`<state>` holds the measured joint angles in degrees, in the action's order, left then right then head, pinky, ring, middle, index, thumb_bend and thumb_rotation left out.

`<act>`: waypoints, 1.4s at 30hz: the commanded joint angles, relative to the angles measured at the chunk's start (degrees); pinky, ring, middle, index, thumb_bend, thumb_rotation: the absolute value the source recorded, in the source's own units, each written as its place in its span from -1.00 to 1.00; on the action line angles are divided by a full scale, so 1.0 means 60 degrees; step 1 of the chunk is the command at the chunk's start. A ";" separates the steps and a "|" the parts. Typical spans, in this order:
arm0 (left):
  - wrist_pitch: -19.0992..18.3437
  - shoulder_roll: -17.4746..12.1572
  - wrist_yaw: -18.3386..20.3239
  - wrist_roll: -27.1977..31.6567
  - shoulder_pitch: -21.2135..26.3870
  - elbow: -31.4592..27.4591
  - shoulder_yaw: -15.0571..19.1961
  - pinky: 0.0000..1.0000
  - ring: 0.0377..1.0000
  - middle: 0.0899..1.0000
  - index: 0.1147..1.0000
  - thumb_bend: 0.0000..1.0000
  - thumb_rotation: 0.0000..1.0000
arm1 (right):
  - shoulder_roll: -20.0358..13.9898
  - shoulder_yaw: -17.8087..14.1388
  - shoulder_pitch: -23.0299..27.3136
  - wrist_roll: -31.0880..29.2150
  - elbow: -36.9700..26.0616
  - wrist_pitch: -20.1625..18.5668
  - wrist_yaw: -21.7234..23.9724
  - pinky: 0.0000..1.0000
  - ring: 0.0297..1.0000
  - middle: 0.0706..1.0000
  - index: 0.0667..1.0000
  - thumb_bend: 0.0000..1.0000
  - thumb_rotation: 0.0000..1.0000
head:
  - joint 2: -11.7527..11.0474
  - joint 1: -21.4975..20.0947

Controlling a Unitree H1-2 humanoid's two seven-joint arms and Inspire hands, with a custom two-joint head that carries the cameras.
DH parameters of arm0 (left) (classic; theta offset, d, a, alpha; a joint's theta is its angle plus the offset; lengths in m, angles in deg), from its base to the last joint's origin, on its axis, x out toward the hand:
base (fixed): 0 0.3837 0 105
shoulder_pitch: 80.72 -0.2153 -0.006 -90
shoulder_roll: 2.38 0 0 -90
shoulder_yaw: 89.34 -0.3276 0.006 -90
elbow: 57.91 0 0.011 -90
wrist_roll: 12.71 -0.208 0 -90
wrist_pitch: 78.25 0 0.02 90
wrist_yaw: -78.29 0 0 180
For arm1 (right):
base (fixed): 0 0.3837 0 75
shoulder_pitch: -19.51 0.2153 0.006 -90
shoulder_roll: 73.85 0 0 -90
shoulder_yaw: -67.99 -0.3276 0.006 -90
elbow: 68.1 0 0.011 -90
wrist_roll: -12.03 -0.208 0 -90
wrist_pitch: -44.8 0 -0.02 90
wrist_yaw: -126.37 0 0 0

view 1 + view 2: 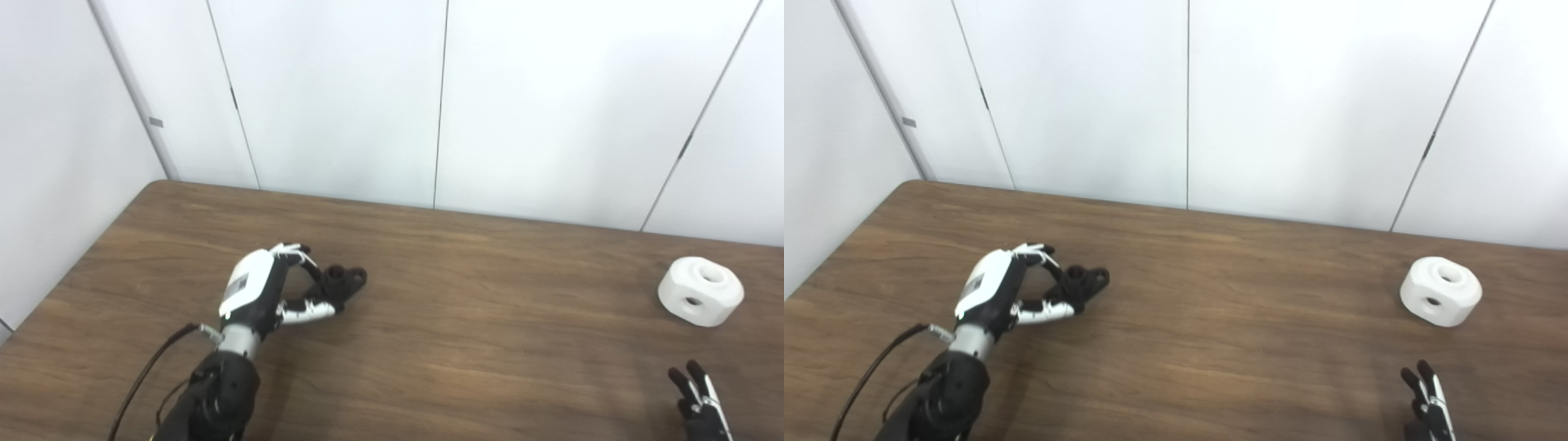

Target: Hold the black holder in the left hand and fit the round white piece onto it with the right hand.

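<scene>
Brown wood-grain tabletop [465,343] fills the lower half of both views; white wall panels [343,98] with thin vertical seams stand behind its far edge.

Nearest, at the bottom right corner: right hand [698,401]. Only the dark fingertips [1421,376] show above the frame edge, pointing up and spread slightly. They touch nothing. The palm is cut off by the frame, so whether the hand is spread or curled cannot be told from what shows.

Bottom left: left arm enters, dark forearm with a black cable [144,376] looping beside it, then a metal wrist and the white back of the left hand [263,294]. Hand lies low over the tabletop, palm side turned right. Fingers [294,251] curl over from the far side and the thumb [309,310] reaches in from the near side, both meeting the holder [343,280]. Hand is closed on the holder's near end.

Holder: black, small, with round holes visible at its far end, which sticks out to the right of the fingers. It sits at tabletop level, left of centre.

Farther back on the right: white piece [701,291], round and chunky, faceted rim, one hole on top and one in its near side. It rests alone on the tabletop, well apart from both hands and from the holder.
</scene>
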<state>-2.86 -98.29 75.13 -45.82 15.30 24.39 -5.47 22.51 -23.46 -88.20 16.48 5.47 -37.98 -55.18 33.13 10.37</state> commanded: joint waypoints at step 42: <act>0.2231 0.1459 0.1370 -0.0436 -0.2240 -0.0908 -0.2353 1.00 0.88 0.65 -0.17 0.04 -0.91 | 0.0131 0.0307 -0.0266 0.1608 -0.1761 -0.0842 0.0176 0.99 0.91 0.85 1.00 -0.09 0.91 | 0.1350 -0.2183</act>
<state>10.77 -89.16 80.87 -48.68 2.32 17.85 -18.67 22.65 -21.72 -90.20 25.44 -2.47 -43.29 -54.12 41.22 -2.72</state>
